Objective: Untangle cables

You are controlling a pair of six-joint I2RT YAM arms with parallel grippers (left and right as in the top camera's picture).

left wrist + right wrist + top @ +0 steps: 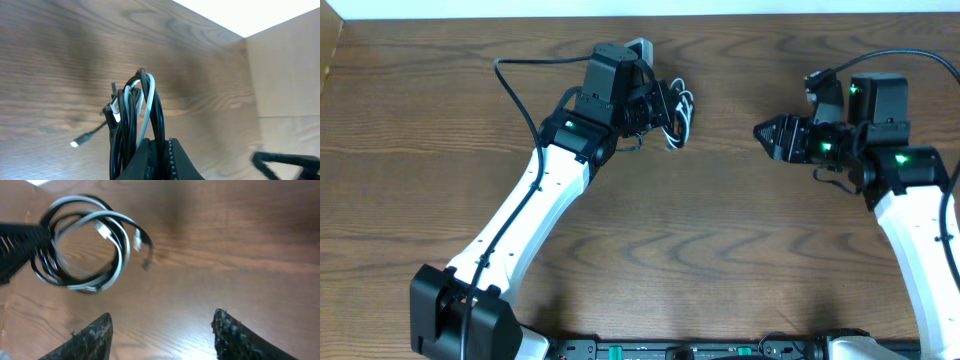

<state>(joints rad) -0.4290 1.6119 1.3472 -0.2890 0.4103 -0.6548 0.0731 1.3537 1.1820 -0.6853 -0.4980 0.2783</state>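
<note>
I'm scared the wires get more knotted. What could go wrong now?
1. The left jaws clamp the whole bundle of cables, black and white loops together, so pulling might tighten the tangle.
2. The right jaws are open and apart from the bundle; they might catch several loops at once.
3. A loose plug end sticks out and could snag.

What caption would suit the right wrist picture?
Open right tool faces coiled black and white cables gripped by the left tool.

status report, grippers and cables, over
left gripper shut on cables, black and white loops in one coil. right gripper open, empty, apart from the coil. nothing between them on the table.
</note>
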